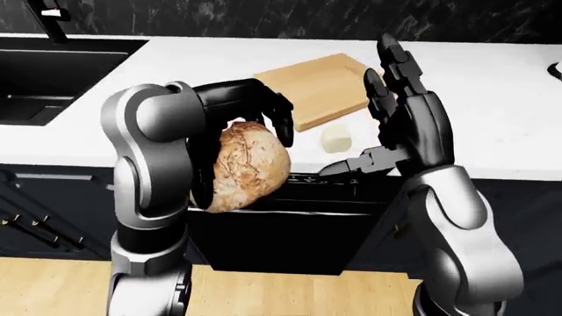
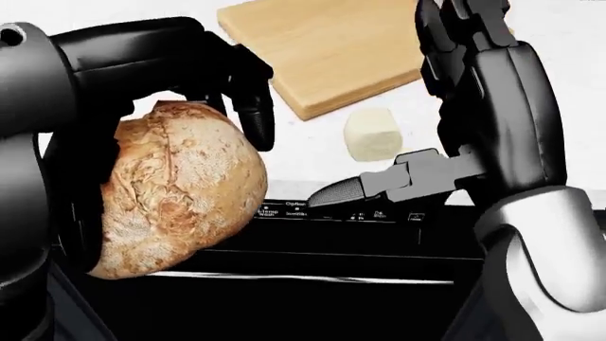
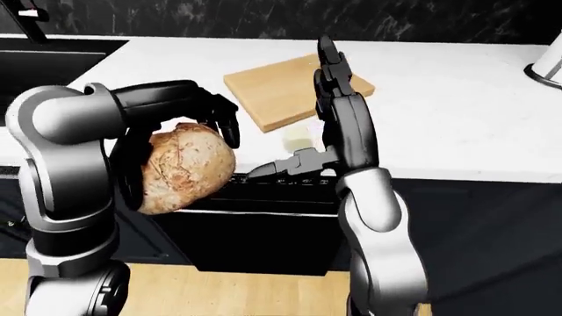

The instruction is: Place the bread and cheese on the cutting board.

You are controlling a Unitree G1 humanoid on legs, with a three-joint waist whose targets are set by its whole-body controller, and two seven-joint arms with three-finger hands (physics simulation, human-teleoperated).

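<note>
**Bread in the left hand, cheese on the counter**

Left-eye view: the left hand (image 1: 250, 108) is clamped over the top of the bread (image 1: 246, 164), black fingers curling down its right side, the loaf hanging off the counter (image 1: 492, 99) edge, over the dark appliance (image 1: 290, 224). The right hand (image 1: 400, 99) stands upright to the right of it, fingers spread and holding nothing, thumb jutting left. Between the two hands, on the counter, sits the cheese (image 1: 335, 138). The board (image 1: 321, 89) lies just above the cheese, bare. A dark sink (image 1: 53, 72) sits well left of the left hand; what's inside cannot be told.

Head view: close in now. Left-hand fingers (image 2: 253, 106) wrap the crust at the loaf's top right. The cheese, a pale block, rests just below the board's lower edge, apart from it, directly above the right thumb (image 2: 379, 186). The appliance's control strip runs below the thumb.

Right-eye view: same scene, with the right hand covering part of the board and the cheese in view just left of it. A white object (image 3: 549, 66) shows at the counter's far right edge, well beyond the right hand.
</note>
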